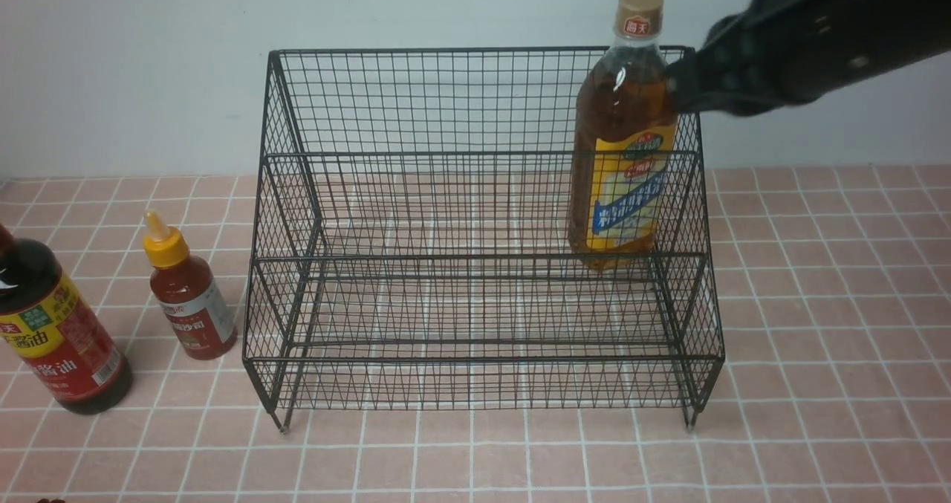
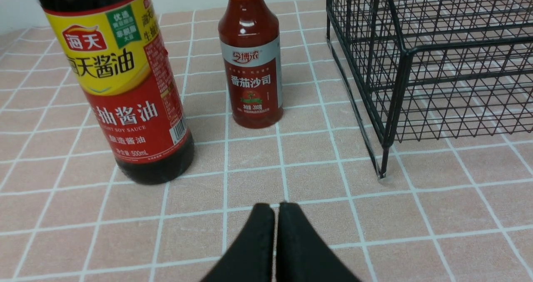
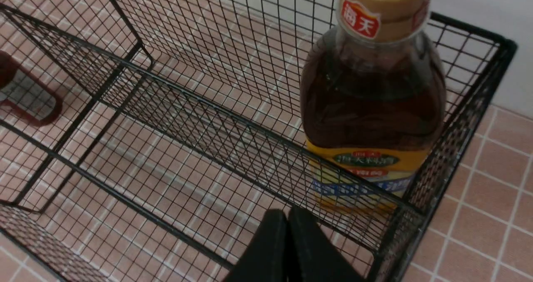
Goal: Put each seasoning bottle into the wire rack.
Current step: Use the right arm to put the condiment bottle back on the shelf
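Observation:
The tall amber bottle [image 1: 624,154] [image 3: 370,98] with a tan cap stands upright on the upper tier of the black wire rack [image 1: 446,51] [image 3: 200,103], at its right end. My right gripper [image 1: 672,87] [image 3: 287,211] hangs shut and empty just beside the bottle's shoulder, above the rack. The dark soy-sauce bottle [image 1: 59,339] [image 2: 125,86] and the small red bottle [image 1: 189,302] [image 2: 254,65] with a yellow nozzle stand on the table left of the rack [image 2: 399,65]. My left gripper [image 2: 275,205] is shut on nothing, low over the tiles in front of those two bottles.
The table is covered in pink tiles [image 1: 817,302] with white grout. A pale wall [image 1: 134,65] rises right behind the rack. The rack's near left leg [image 2: 382,165] stands close to my left gripper's side.

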### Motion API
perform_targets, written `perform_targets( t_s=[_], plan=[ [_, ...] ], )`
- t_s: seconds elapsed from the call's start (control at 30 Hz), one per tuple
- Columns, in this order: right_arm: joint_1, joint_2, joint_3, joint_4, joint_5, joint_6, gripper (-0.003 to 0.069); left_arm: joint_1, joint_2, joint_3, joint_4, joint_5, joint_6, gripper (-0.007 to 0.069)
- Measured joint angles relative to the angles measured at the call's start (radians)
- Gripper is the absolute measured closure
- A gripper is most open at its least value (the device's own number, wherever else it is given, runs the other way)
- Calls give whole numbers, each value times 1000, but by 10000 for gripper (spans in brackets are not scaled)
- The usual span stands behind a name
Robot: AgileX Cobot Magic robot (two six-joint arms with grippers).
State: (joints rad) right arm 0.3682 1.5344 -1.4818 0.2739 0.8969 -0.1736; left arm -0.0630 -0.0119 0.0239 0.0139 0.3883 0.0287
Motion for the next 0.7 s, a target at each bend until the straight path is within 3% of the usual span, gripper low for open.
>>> perform_targets(
  t_s=[0.23, 0.7],
  plan=[
    [0, 110, 0, 63, -109, -53, 671, 0, 0, 0, 0, 0, 0, 631],
    [0, 231, 1, 76, -281, -59, 671, 0, 0, 0, 0, 0, 0, 631]
  ],
)
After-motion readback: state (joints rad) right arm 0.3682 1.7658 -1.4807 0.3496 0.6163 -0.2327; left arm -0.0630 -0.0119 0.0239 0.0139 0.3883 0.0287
